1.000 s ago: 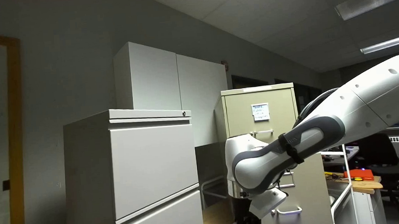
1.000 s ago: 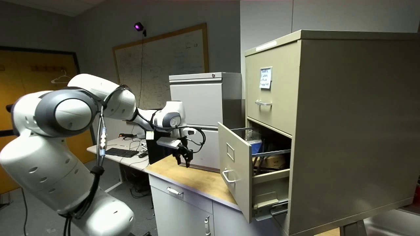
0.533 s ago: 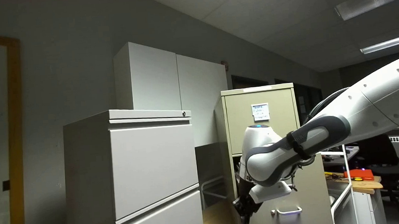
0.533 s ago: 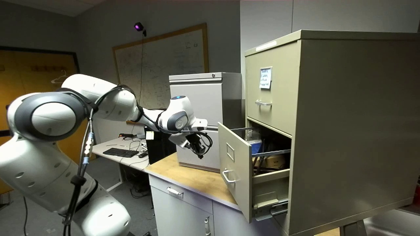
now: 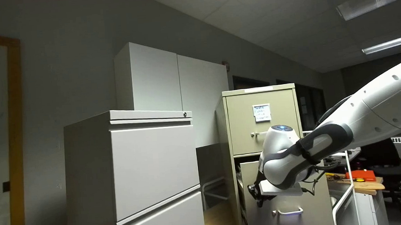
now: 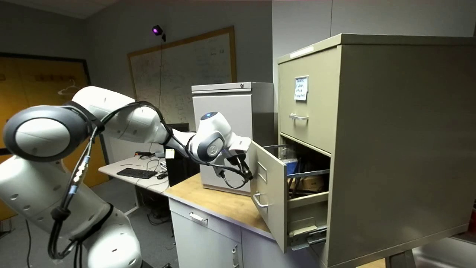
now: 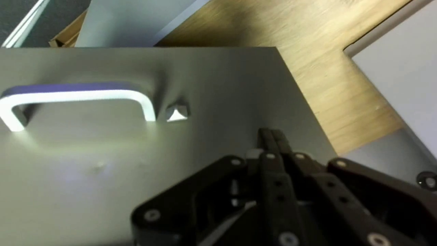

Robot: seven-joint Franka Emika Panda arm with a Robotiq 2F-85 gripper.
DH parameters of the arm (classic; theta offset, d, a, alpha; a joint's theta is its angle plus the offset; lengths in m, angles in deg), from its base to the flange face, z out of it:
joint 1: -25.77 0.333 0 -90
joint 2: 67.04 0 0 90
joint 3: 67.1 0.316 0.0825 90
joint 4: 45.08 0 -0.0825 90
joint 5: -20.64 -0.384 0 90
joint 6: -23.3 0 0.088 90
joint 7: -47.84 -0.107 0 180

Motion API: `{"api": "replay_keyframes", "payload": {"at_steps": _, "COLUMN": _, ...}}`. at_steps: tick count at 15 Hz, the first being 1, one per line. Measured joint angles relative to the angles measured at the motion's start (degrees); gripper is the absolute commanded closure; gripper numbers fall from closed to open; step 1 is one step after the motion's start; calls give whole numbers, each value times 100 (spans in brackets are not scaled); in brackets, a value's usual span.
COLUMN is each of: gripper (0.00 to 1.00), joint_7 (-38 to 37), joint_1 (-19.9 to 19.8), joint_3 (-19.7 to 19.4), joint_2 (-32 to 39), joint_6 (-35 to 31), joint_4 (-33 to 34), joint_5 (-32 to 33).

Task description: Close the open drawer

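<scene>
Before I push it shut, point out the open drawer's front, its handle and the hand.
Drawer front [image 6: 272,193]: in an exterior view, on its bare middle.
Drawer handle [image 7: 76,96]: in the wrist view, on the middle of its bar.
Hand [image 7: 274,138]: in the wrist view, where its closed fingertips meet.

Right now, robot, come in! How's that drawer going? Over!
End effector shut, close to the front of the drawer, contact unclear. Drawer open. No obstruction that I can see.
</scene>
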Motion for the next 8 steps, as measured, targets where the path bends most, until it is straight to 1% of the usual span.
{"api": "replay_keyframes", "payload": {"at_steps": 4, "gripper": 100, "joint_7": -816, "joint_1": -227, "joint_3": 123, "joint_2": -7, "joint_6": -393, "joint_4": -100, "joint_5": -1}}
{"api": "replay_keyframes", "payload": {"at_steps": 8, "gripper": 100, "joint_7": -1795, "joint_1": -623, "joint_3": 501, "joint_2": 83, "joint_6": -914, "joint_4": -203, "joint_5": 99}}
